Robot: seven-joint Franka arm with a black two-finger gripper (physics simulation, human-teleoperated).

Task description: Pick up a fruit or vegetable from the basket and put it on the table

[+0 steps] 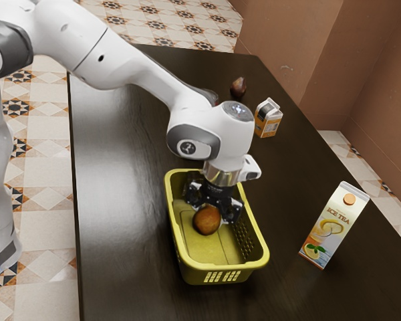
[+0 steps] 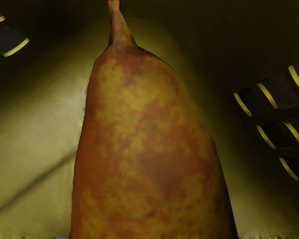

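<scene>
The basket (image 1: 258,259) stands on the counter (image 1: 113,234), and within its walls is the pear (image 1: 206,223), mottled brown and gold, with the end effector (image 1: 212,209) down over it, also inside the basket's rim. Whether the end effector is clamped on the pear or merely around it, I cannot tell; nor is it clear if the fruit rests on the basket's floor or hangs a little above it. The wrist view has its flank lengthwise, swelling into a broad belly and narrowing to a neck and a thin stem (image 2: 114,6). I would judge it moderately light, with firm flesh under a skin that bruises if squeezed hard. The hold belongs across the belly, evenly from both sides; on the tapering neck the grip could slide off, and the stem might snap. Smooth, curved skin may also let the fruit roll or twist, so a steady, moderate squeeze should serve better than a sharp one. The next move, once the grip is sure, calls for a straight lift past the basket's rim, then a gentle lowering onto the counter beside the basket, clear of the ice tea carton (image 1: 334,226) that stands outside it toward the exterior view's right.
</scene>
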